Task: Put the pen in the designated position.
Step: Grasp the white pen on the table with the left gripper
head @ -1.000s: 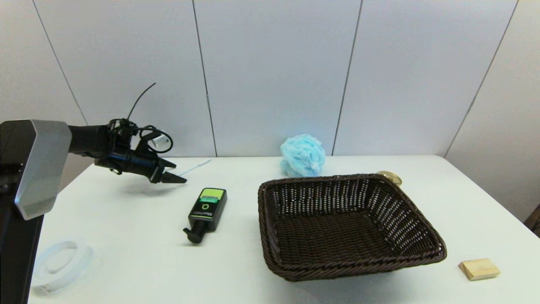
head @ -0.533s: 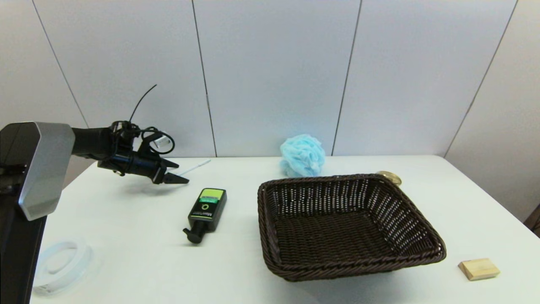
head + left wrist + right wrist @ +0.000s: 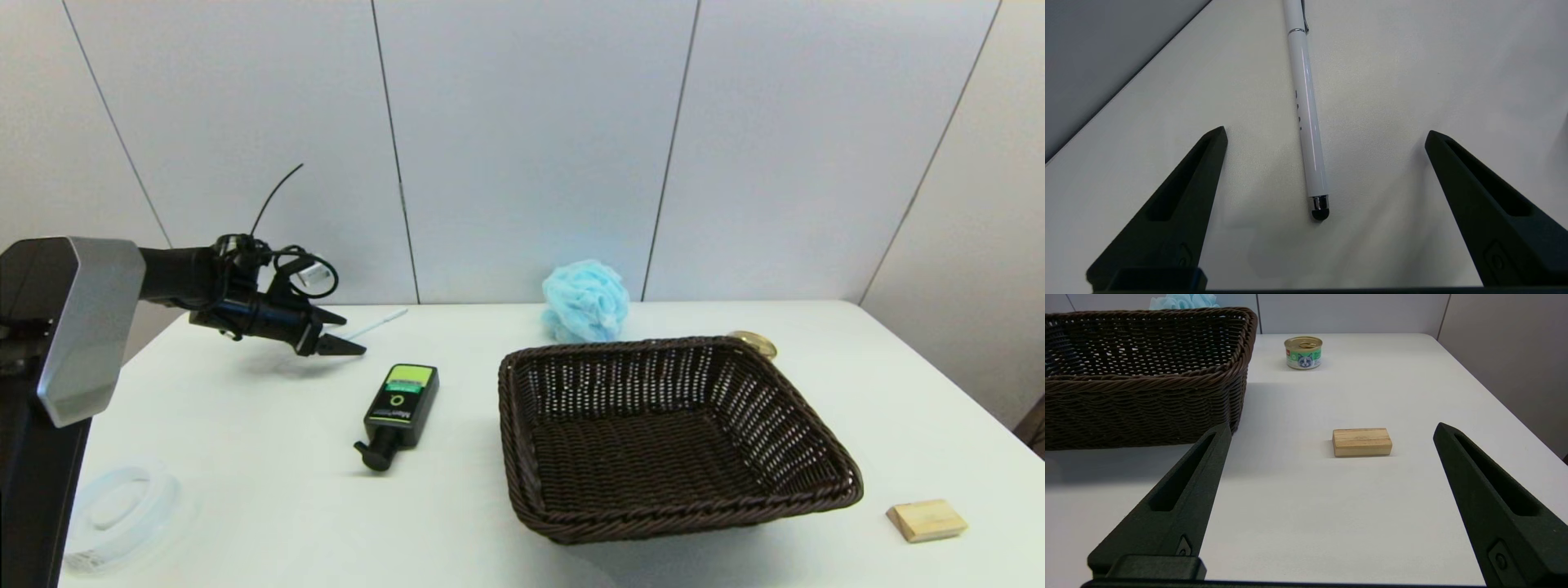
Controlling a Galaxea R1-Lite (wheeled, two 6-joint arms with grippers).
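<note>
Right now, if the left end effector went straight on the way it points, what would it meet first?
Most likely the pen, lying on the table just ahead of the open left end effector, dark tip nearest; how high it hovers is unclear.

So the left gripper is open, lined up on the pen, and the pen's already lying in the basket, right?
Not quite. The pen lies on the white table, outside the basket, as the head view shows. The rest holds: the left gripper is open and lined up on the pen.
</note>
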